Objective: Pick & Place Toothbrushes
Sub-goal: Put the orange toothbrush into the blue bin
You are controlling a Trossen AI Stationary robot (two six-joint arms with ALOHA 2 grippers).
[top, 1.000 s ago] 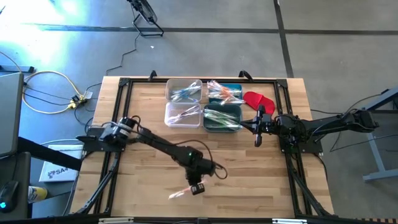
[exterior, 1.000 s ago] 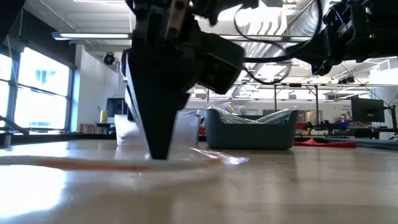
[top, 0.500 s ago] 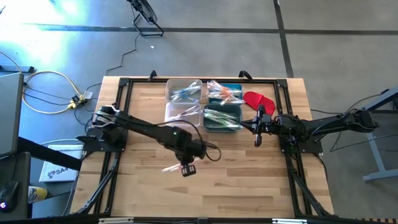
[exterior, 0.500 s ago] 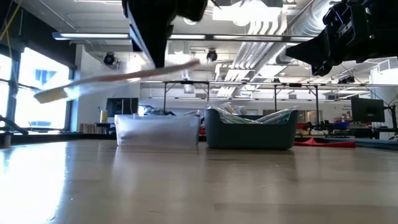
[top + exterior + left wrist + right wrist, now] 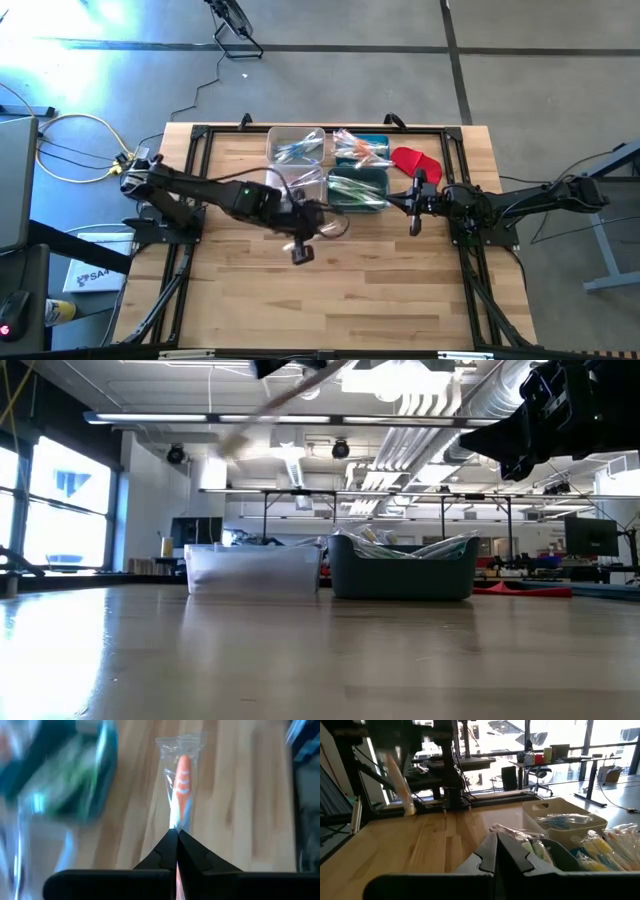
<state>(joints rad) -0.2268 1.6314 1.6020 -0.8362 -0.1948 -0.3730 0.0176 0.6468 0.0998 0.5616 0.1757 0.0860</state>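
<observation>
Left gripper (image 5: 176, 831) clamped on wrapped orange toothbrush (image 5: 182, 787), raised beside bins (image 5: 297, 183). Right gripper (image 5: 496, 836) closed, empty, parked near red cloth (image 5: 418, 161).

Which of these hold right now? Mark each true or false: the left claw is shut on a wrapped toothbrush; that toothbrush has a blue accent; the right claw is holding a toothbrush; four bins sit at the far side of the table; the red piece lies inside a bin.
1. The left claw is shut on a wrapped toothbrush. True.
2. That toothbrush has a blue accent. False: it is orange.
3. The right claw holds a toothbrush. False: it is shut and empty, waiting near the table's right edge.
4. Four bins sit at the far side. True.
5. The red piece lies inside a bin. False: it lies on the table beside them.
</observation>
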